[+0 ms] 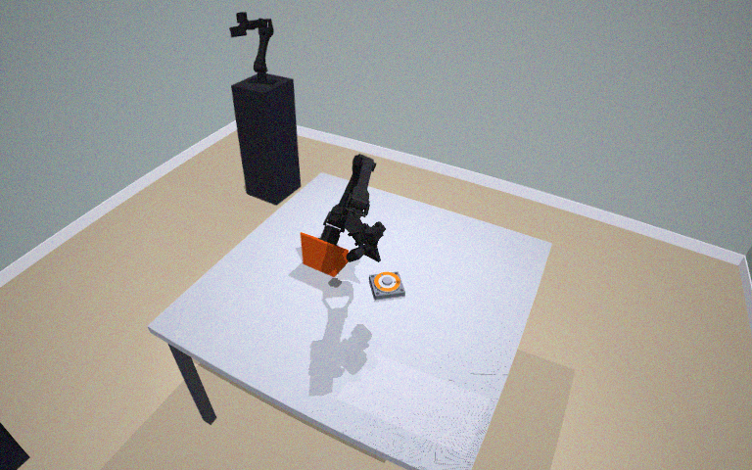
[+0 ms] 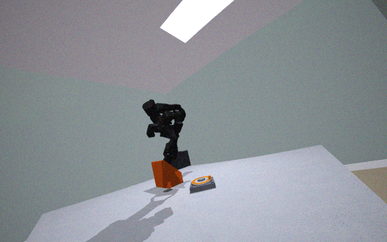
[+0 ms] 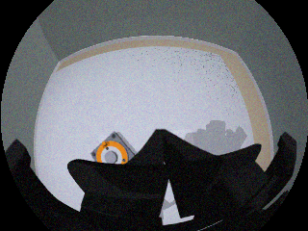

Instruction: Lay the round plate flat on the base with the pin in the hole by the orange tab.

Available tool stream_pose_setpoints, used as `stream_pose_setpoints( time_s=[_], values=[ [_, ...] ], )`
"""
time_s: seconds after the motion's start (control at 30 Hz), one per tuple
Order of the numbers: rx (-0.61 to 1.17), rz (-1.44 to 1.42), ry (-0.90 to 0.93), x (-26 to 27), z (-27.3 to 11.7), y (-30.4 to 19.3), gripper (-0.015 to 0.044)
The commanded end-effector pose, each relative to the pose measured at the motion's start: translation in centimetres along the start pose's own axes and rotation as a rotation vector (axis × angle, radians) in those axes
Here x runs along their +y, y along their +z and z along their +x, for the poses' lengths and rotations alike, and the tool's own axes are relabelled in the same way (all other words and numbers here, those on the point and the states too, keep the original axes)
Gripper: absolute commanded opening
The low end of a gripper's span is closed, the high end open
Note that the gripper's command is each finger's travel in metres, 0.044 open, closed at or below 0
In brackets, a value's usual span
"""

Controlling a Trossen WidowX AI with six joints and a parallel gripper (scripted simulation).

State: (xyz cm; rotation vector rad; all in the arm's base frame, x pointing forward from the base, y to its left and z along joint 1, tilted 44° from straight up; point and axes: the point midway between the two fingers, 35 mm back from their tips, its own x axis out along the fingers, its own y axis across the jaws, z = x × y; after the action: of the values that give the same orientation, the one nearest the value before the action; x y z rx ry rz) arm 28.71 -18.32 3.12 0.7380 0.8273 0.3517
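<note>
We note pincer point(image 1: 362, 254) closed, empty, above tabletop point(image 1: 454, 332) near plate point(image 1: 387, 281); careless push risks jamming plate on pin.

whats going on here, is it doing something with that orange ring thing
A single black arm is folded over the white table, its gripper shut on nothing and hanging in the air short of the round plate. The plate, orange-rimmed, sits on its grey base, untouched. An orange wedge-shaped block stands by the arm's foot. Whether the pin is in its hole is too small to tell.
</note>
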Motion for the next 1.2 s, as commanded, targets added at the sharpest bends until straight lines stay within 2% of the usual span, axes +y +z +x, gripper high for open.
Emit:
stream_pose_setpoints(
  time_s=[0.0,0.1,0.17,0.37,0.53,0.7,0.97,1.17],
  values=[
    [0.122,-0.003,0.019,2.4,3.2,-0.1,0.0000],
    [0.264,-0.005,0.034,5.3,6.8,-1.2,0.0000],
    [0.293,-0.008,0.036,5.9,7.5,-1.4,0.0000],
    [0.548,-0.050,0.023,11.5,12.9,-4.9,0.0000],
    [0.684,-0.067,-0.003,13.8,15.3,-7.4,0.0000],
    [0.692,-0.068,-0.005,13.9,15.7,-7.8,0.0000],
    [0.692,-0.067,-0.003,13.6,19.1,-10.5,0.0000],
    [0.692,-0.067,-0.003,13.8,19.1,-10.6,0.0000]
  ],
)
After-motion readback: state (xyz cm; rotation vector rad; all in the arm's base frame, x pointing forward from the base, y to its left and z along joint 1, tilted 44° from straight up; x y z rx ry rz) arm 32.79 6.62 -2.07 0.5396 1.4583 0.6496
